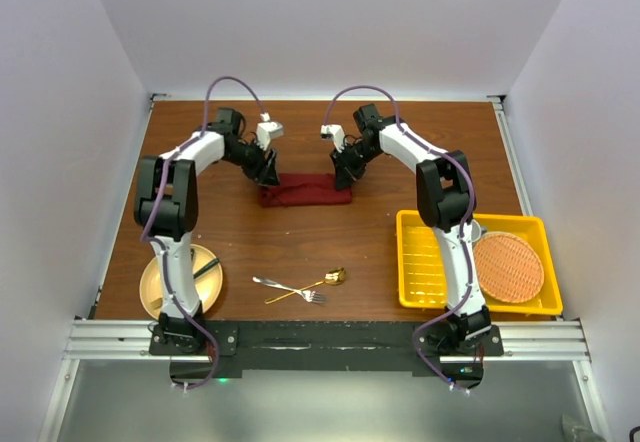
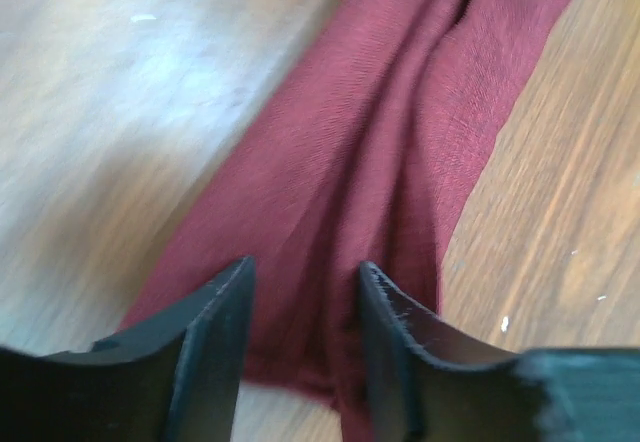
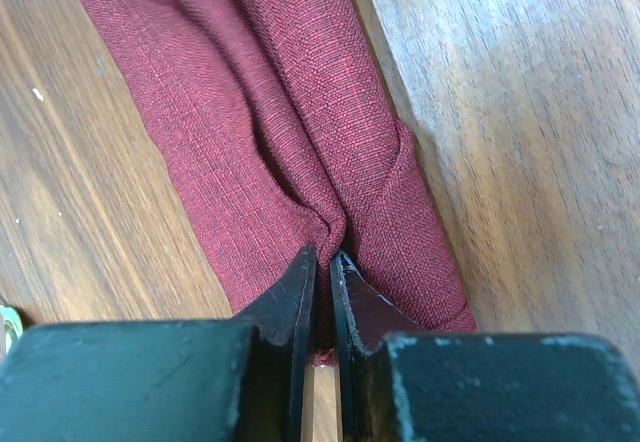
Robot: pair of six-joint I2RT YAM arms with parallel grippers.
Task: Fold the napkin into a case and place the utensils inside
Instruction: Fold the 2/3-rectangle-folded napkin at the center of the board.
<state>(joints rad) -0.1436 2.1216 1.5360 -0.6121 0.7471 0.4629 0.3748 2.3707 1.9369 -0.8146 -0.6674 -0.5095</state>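
The maroon napkin (image 1: 305, 191) lies as a narrow folded strip at the middle back of the table. My left gripper (image 1: 268, 174) is at its left end. In the left wrist view its jaws (image 2: 305, 267) stand apart over the napkin (image 2: 400, 142), holding nothing. My right gripper (image 1: 345, 177) is at the strip's right end. In the right wrist view it (image 3: 322, 254) is shut, pinching a raised fold of the napkin (image 3: 290, 112). The silver fork (image 1: 270, 283) and gold spoon (image 1: 336, 276) lie crossed near the front edge, far from both grippers.
A yellow tray (image 1: 420, 262) sits at the front right, with a round orange woven mat (image 1: 508, 265) resting over its right side. A beige plate (image 1: 160, 287) with green-handled cutlery (image 1: 205, 267) sits at the front left. White walls close in the table.
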